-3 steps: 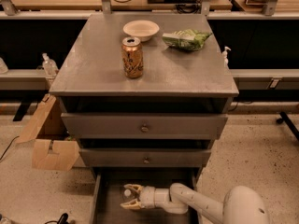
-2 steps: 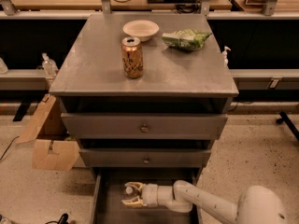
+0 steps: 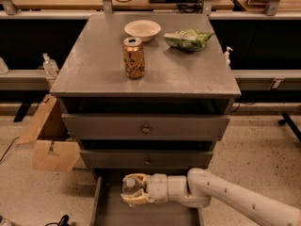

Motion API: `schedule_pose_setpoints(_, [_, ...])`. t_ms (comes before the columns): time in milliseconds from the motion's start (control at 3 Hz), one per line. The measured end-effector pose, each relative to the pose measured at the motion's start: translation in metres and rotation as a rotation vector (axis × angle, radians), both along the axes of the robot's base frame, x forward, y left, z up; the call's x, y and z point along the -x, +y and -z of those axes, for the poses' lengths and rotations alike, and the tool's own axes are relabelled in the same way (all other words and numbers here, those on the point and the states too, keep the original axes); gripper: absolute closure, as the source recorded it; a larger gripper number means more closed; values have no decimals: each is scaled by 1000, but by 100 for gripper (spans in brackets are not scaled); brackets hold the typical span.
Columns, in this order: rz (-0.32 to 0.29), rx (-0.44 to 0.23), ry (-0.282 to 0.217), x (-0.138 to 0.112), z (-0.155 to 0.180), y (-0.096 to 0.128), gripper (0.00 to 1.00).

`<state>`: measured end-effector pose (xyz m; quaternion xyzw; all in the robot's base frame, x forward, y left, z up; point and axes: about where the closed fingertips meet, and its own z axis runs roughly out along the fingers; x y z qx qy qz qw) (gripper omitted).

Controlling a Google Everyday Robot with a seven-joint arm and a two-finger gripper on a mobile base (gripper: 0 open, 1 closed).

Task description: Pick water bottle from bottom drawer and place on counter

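The bottom drawer (image 3: 113, 211) stands pulled open at the foot of the grey cabinet. My gripper (image 3: 133, 190) reaches over it from the right on a white arm. Its yellowish fingers are closed around the water bottle (image 3: 130, 185), a small clear bottle with a white cap, held upright well above the drawer floor. The counter (image 3: 103, 65) is the cabinet's flat grey top, higher up in the view. The bottle's lower part is hidden by the fingers.
On the counter stand an orange-gold soda can (image 3: 134, 57), a white bowl (image 3: 142, 30) and a green chip bag (image 3: 188, 39). Two knobbed upper drawers (image 3: 146, 127) are shut. A cardboard box (image 3: 51, 147) lies on the floor at the left. Pump bottles (image 3: 49, 65) stand on side shelves.
The arm has lifted and now runs out of the frame's right edge. The gripper with the bottle has risen up out of the drawer.
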<state>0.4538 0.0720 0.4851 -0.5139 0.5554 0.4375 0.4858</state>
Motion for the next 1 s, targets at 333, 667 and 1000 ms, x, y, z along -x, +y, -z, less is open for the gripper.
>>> schedule_pose_setpoints(333, [-77, -43, 11, 48, -97, 6, 100])
schedule_pose_setpoints(667, [-70, -52, -6, 64, -197, 14, 100])
schedule_pose_setpoints(1000, [13, -16, -41, 45, -283, 19, 100])
